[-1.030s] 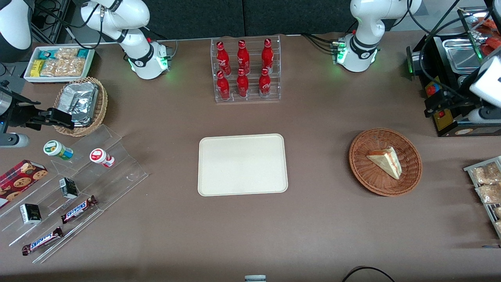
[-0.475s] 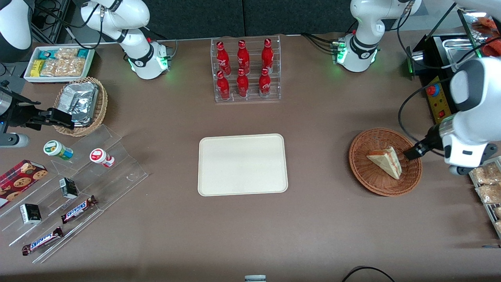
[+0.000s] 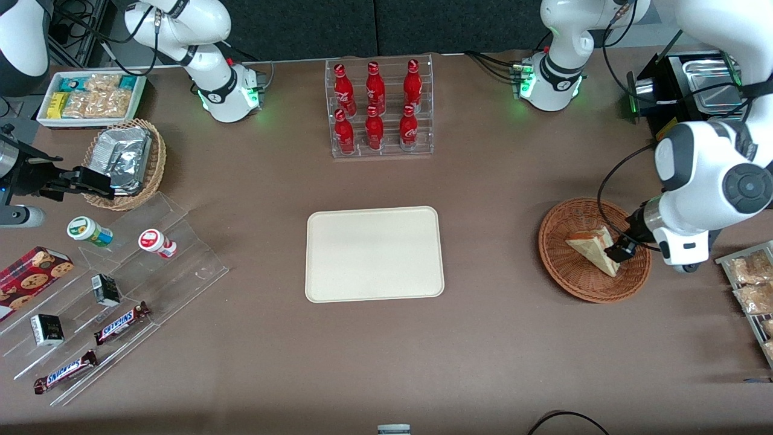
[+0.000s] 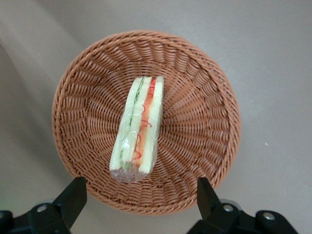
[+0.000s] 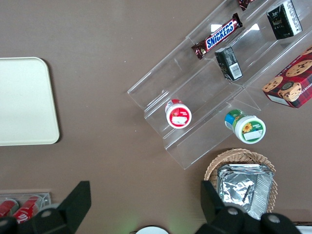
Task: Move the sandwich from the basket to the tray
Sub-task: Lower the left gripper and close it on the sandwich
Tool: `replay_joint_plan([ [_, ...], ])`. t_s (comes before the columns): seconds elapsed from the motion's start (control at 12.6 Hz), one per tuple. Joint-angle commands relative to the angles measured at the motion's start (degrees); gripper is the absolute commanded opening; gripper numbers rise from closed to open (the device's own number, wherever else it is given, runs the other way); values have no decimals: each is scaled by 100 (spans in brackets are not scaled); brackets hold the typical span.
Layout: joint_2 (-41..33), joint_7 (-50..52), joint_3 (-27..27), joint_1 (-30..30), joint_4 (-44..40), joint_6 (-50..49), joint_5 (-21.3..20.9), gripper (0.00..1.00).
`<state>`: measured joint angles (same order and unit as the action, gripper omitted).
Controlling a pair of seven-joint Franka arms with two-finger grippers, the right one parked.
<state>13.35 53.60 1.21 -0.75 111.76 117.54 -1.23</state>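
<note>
The sandwich [image 3: 587,246], a cream wedge with orange-red and green filling, lies in the round reddish-brown wicker basket [image 3: 564,275] toward the working arm's end of the table. My left gripper [image 3: 619,251] hangs above the basket, over the sandwich's edge, open and empty. In the left wrist view the sandwich [image 4: 139,126] lies in the middle of the basket [image 4: 200,97], and the two dark fingers [image 4: 73,195] stand wide apart over the basket's rim. The cream tray [image 3: 374,254] lies bare at the table's middle, and it also shows in the right wrist view [image 5: 24,97].
A clear rack of red bottles [image 3: 379,109] stands farther from the camera than the tray. A black machine [image 3: 682,103] and a rack of snack packets [image 3: 752,290] flank the basket. A clear stepped display [image 3: 115,302], a tan foil-packet basket [image 3: 124,160] and a white bin [image 3: 90,96] lie toward the parked arm's end.
My left arm has swung in from the working arm's end of the table. Its gripper has moved over the basket and come partway down toward the sandwich. The sandwich has not moved.
</note>
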Motion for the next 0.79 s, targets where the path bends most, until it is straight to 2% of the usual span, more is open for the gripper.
replay_joint_plan([
  [0.0,115,221,28,-153,309,338,-87,100],
  [0.24,255,221,28,-268,662,891,-88,100],
  [0.71,1081,309,28,-224,715,1946,-88,100],
])
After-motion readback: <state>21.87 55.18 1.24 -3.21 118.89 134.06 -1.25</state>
